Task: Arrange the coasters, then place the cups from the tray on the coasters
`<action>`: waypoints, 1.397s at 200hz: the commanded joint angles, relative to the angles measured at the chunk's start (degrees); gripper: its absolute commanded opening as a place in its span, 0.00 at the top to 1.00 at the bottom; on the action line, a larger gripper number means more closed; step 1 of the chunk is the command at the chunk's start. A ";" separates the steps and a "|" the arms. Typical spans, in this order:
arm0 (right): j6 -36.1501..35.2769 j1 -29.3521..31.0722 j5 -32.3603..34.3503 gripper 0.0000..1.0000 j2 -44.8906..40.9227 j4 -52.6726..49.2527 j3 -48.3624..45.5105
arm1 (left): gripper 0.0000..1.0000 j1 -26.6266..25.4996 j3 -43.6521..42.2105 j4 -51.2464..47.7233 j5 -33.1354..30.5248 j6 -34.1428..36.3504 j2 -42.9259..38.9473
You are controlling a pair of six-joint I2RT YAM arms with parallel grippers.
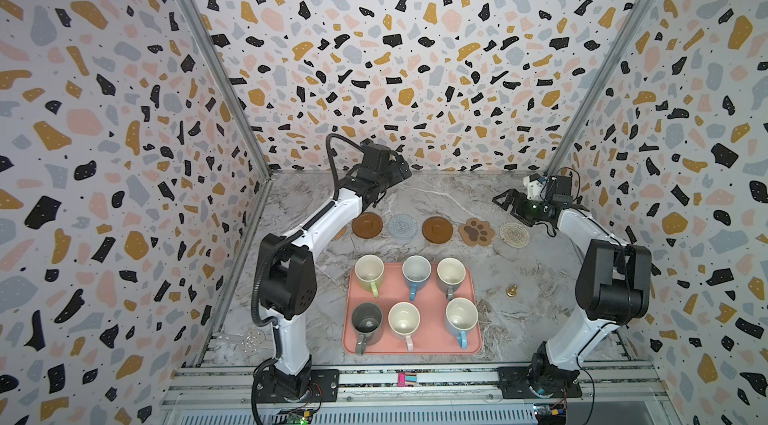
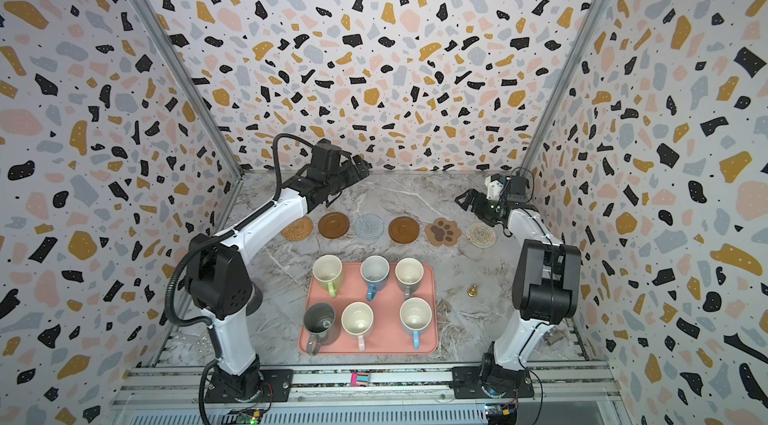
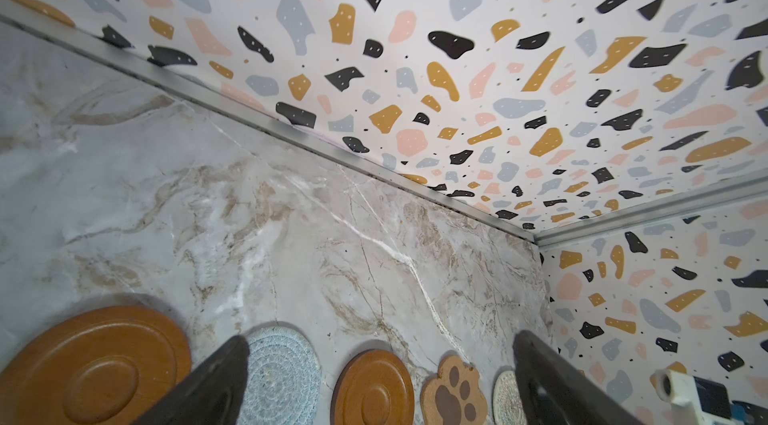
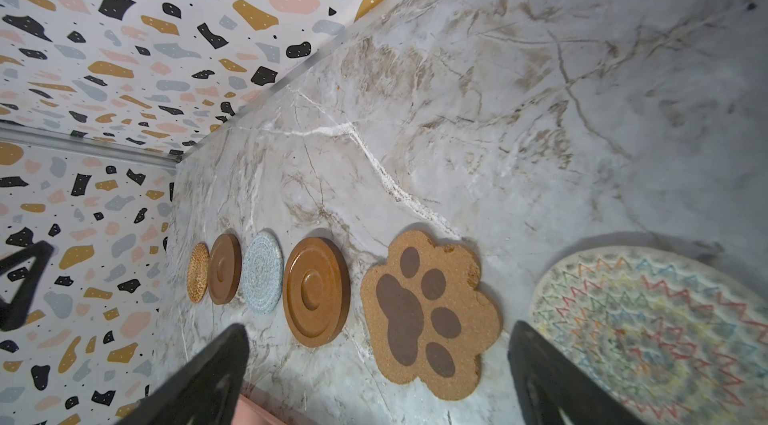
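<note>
The coasters (image 1: 402,227) lie in one close-set row across the marble table (image 2: 291,277), between the tray (image 2: 386,319) and the back wall. From the left arm's side to the right arm's they are the tan woven round (image 2: 296,228), brown disc (image 2: 333,225), blue-grey round (image 2: 369,227), second brown disc (image 2: 404,229), paw mat (image 2: 443,231) and cream round (image 2: 481,234). A strip of bare marble separates the row from the tray's far rim, and a wider bare stretch runs behind it to the wall. All six cups (image 2: 357,319) stand upright on the tray, handles toward the near edge. A small brass piece (image 2: 472,290) sits alone right of the tray. The left gripper (image 2: 360,167) hangs raised behind the row's left part, and the right gripper (image 2: 464,200) is raised near its right end. Both are spread wide with nothing between their fingers.
</note>
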 commanded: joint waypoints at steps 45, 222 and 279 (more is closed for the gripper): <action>-1.59 7.08 7.80 0.01 -7.87 -3.21 1.04 | 0.00 -0.25 -14.67 1.14 -3.21 14.77 -13.25; 5.46 20.14 27.10 0.01 -8.81 -12.09 2.13 | 0.01 4.75 -36.23 7.32 1.24 20.49 -28.16; 5.84 19.67 32.41 0.01 -10.32 -12.76 1.50 | 0.00 4.73 -34.76 7.74 1.91 18.22 -25.90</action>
